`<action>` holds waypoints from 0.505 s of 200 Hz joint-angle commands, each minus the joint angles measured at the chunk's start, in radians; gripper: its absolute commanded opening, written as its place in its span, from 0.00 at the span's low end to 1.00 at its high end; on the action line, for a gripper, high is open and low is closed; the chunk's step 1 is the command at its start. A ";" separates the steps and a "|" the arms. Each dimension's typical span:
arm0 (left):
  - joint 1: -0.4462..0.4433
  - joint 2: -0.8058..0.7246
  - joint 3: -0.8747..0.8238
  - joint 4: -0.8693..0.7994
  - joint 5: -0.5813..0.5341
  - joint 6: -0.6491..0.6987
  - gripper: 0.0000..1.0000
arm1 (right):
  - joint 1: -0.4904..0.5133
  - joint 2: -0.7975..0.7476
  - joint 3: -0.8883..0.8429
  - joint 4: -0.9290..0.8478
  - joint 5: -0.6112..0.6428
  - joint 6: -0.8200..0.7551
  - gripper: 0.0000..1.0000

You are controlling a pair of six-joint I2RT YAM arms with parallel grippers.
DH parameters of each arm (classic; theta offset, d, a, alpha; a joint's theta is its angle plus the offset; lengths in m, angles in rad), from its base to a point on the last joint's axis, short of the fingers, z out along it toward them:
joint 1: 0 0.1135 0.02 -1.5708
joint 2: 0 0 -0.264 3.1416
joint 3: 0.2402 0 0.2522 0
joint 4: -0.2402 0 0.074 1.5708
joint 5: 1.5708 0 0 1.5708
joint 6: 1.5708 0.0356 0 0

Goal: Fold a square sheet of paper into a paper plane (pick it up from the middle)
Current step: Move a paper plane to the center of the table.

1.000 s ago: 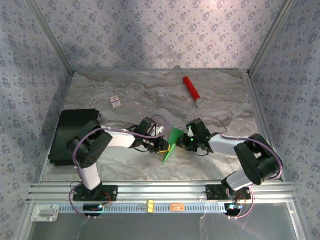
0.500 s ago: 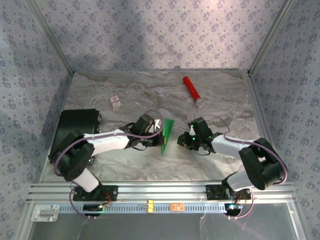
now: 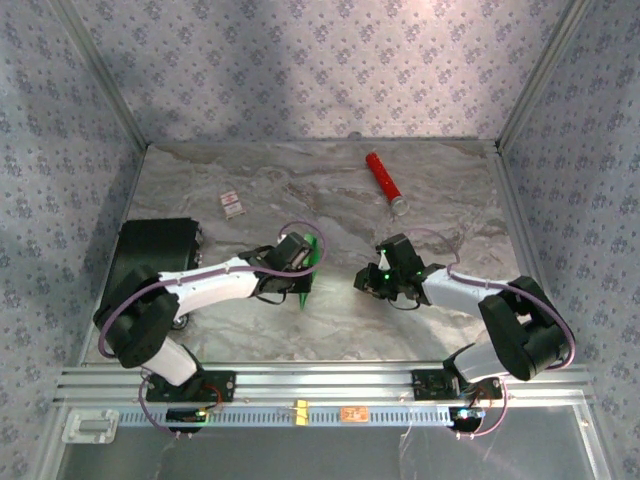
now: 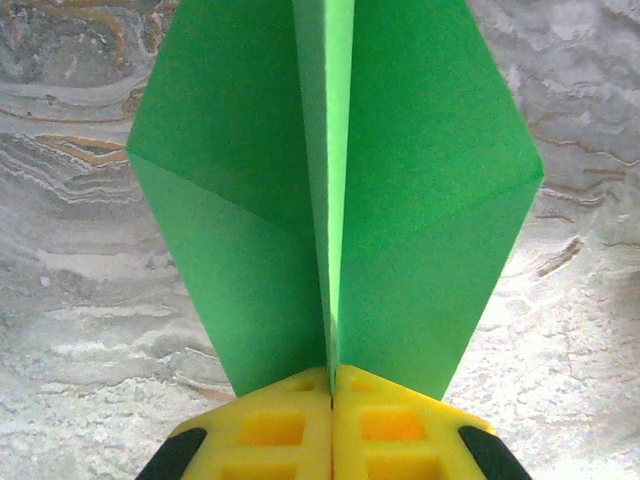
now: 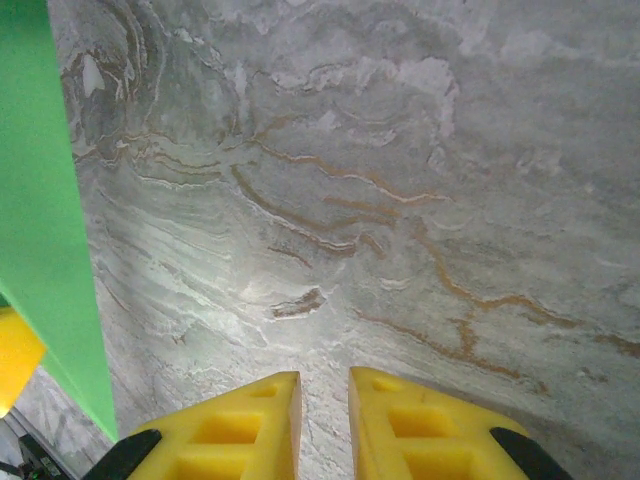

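Paper plane (image 4: 400,200), smooth green, centre-creased, sits pinched in left jaws, right jaws narrowly parted.

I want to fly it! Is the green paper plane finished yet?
Nearly, it seems. Done: the paper plane already has a centre crease and slanted folds, with flaps spread to either side. In hand: the left gripper is shut on it, pinching along the crease. The right gripper holds nothing and sits apart from it. Left: perhaps only setting it down.
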 commanded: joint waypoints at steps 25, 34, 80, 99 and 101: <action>-0.013 0.028 0.036 -0.042 -0.030 0.003 0.07 | 0.011 -0.013 0.021 -0.020 0.030 0.009 0.21; -0.014 0.035 0.039 -0.043 -0.025 0.003 0.07 | 0.010 -0.013 0.021 -0.024 0.031 0.010 0.21; -0.019 0.066 0.049 -0.047 -0.011 0.001 0.08 | 0.011 -0.014 0.019 -0.022 0.031 0.009 0.21; -0.020 0.074 0.052 -0.045 -0.006 -0.001 0.10 | 0.012 -0.014 0.019 -0.020 0.031 0.009 0.21; -0.020 0.074 0.052 -0.045 -0.006 -0.001 0.10 | 0.012 -0.013 0.018 -0.020 0.031 0.009 0.21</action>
